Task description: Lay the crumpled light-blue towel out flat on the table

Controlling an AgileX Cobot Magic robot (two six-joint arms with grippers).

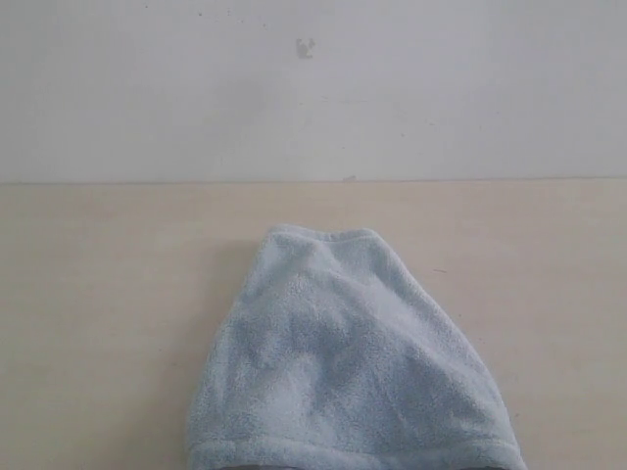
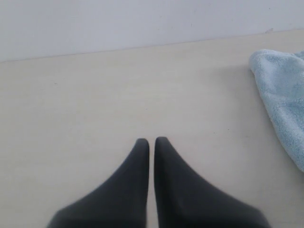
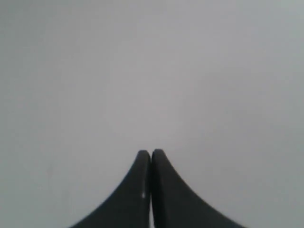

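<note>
The light-blue towel (image 1: 343,362) lies laid out in a wrinkled, four-sided shape, narrower at the far end, on the beige table (image 1: 98,294), at the middle of the near edge in the exterior view. Its lower part runs out of the frame, and no tag shows. Neither arm appears in that view. In the left wrist view my left gripper (image 2: 151,141) hovers over bare table, its dark fingers nearly touching, with nothing between them; the towel (image 2: 282,95) lies off to one side, apart from it. My right gripper (image 3: 151,153) is shut and empty in front of a plain grey-white surface.
A white-grey wall (image 1: 313,88) rises behind the table's far edge, with a small dark mark (image 1: 306,47) on it. Bare tabletop stretches to the left and right of the towel.
</note>
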